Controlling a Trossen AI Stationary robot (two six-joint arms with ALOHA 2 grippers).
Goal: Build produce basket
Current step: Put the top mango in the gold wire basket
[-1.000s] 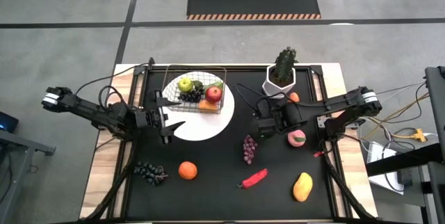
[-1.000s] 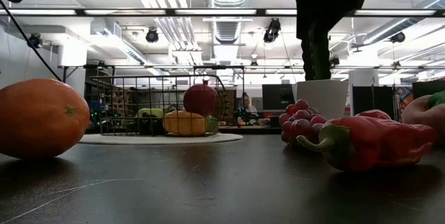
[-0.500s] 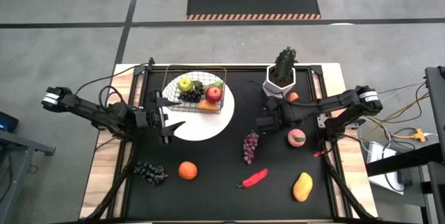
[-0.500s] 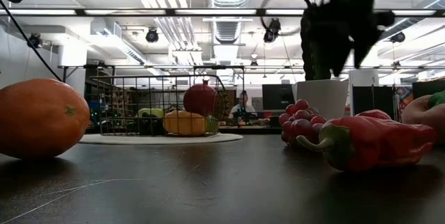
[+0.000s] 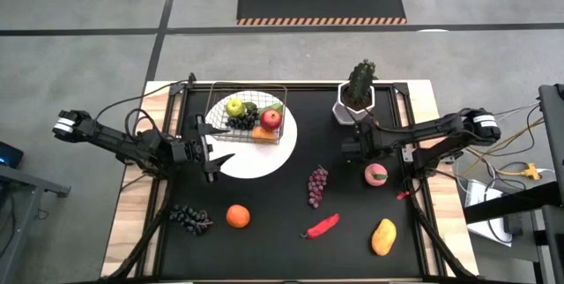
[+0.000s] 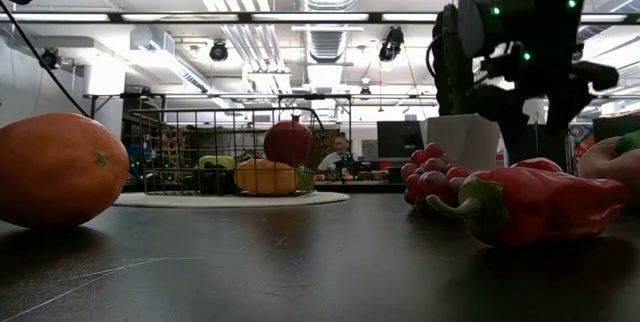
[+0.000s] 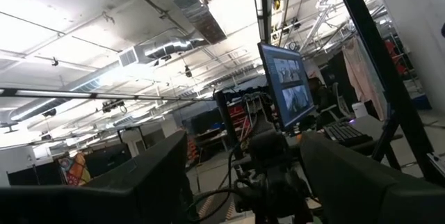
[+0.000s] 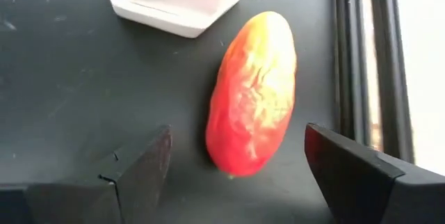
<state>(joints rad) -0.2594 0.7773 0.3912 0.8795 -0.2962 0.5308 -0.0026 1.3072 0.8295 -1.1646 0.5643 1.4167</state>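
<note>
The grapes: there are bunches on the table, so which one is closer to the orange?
The dark grape bunch at the table's front left; it lies just beside the orange. The reddish-purple bunch lies farther off, near the middle.

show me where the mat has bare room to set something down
Bare mat lies between the white plate, the purple grapes and the orange. Crowded: the wire basket is nearly full, and the right gripper hovers by the plant pot and peach.
</note>
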